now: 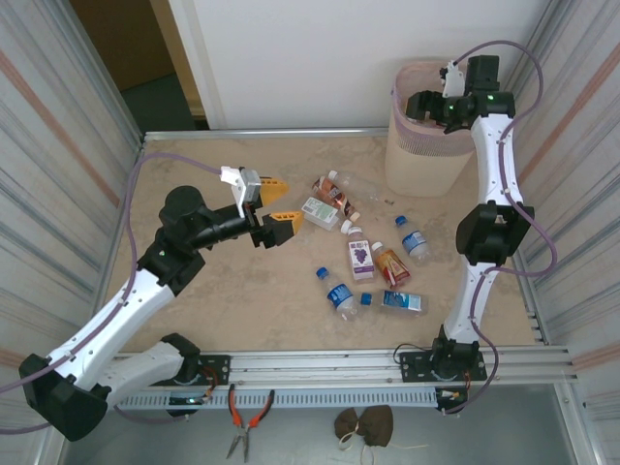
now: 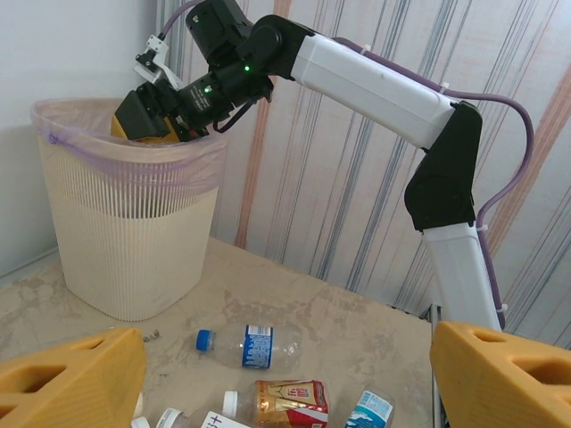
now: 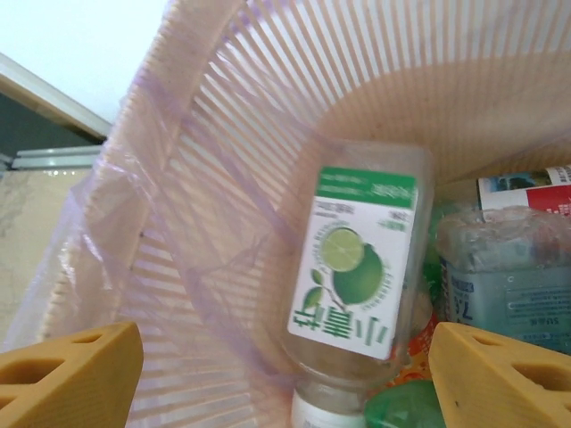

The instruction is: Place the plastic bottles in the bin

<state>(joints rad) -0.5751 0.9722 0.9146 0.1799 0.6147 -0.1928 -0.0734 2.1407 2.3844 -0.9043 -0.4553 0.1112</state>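
Observation:
The beige bin [image 1: 418,155] with its pinkish bag stands at the far right corner. My right gripper [image 1: 426,105] hangs open over its mouth. Looking down past the gripper [image 3: 285,385], a white-green lime-label bottle [image 3: 357,267] lies neck-down inside the bin [image 3: 178,232], free of the fingers, beside a blue-label bottle [image 3: 504,276]. Several bottles lie on the table [image 1: 223,291], among them a purple-label one [image 1: 360,258], a red-gold one [image 1: 391,264] and blue-label ones [image 1: 339,292]. My left gripper [image 1: 278,206] is open, left of the pile, empty [image 2: 285,392]; a blue-capped bottle [image 2: 250,346] lies ahead of it.
Striped curtains close in the left and right sides. Red-handled pliers [image 1: 247,417] and a brown cloth lump [image 1: 364,424] lie on the ledge in front of the arm bases. The right arm [image 2: 384,89] arches above the bin [image 2: 134,232].

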